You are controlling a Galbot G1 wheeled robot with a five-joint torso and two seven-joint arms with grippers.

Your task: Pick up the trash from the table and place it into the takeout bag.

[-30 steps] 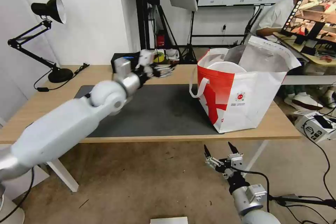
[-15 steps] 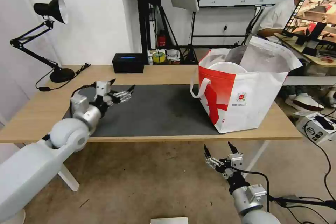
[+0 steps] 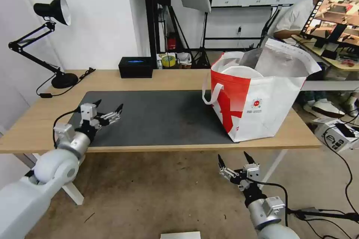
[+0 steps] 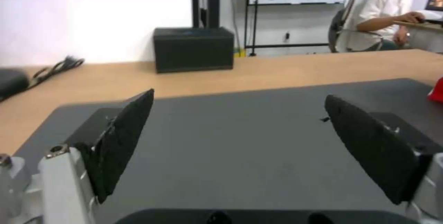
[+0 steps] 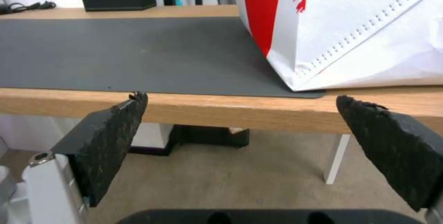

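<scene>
The left gripper [image 3: 108,108] hovers low over the near left corner of the mat [image 3: 168,115], its jaws spread wide with nothing between them. The right gripper [image 3: 235,160] hangs below the table [image 3: 112,78] edge, in front of the bag [image 3: 258,101], jaws likewise apart and empty. No trash lies on the mat or the bare wood; a white round rim [image 3: 243,70] shows inside the bag's open top, so the scraps seem already packed. The bag stands upright at the right end, partly on the mat. It looks soft-walled and light, likely to buckle under a push, so the loop handle [image 3: 211,93] is the safest hold
</scene>
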